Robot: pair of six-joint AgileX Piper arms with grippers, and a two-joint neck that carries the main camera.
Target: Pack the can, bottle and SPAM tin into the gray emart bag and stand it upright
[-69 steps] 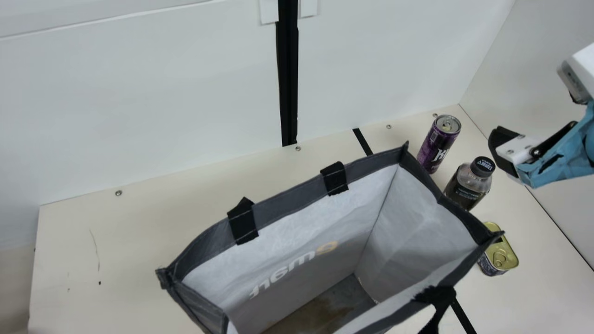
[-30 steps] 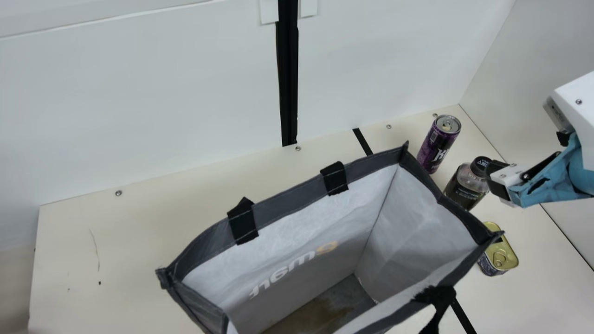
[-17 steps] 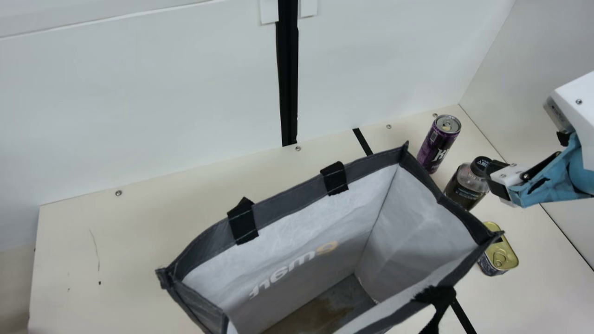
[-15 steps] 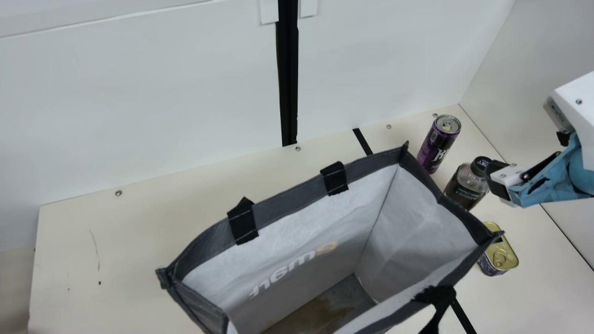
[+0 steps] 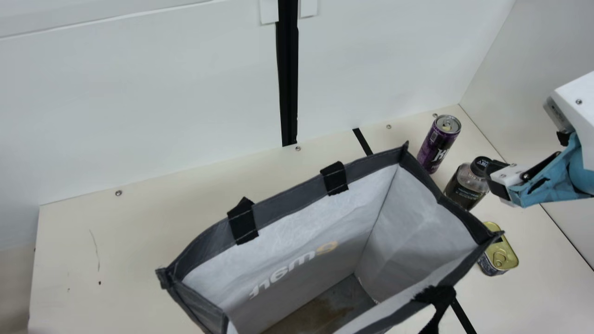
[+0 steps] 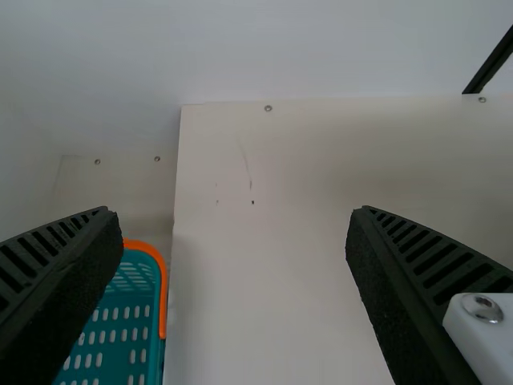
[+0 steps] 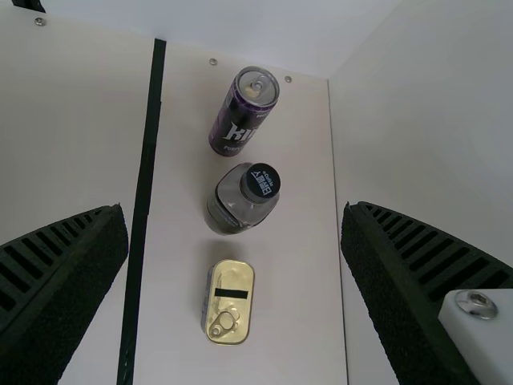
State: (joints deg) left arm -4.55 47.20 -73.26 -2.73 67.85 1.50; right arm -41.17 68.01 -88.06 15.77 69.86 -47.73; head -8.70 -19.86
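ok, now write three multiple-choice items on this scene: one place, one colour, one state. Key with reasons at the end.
1. Where is the bottle?
A) In the bag
B) Between the can and the SPAM tin
C) On top of the SPAM tin

2. Main colour of the can's side?
A) Green
B) Orange
C) Purple

3. State of the right gripper?
A) Fingers apart, holding nothing
B) Shut on the can
C) Shut on the SPAM tin

Key:
1 B: middle of the row in the right wrist view.
2 C: purple side visible below the silver top.
3 A: wide gap, nothing gripped.
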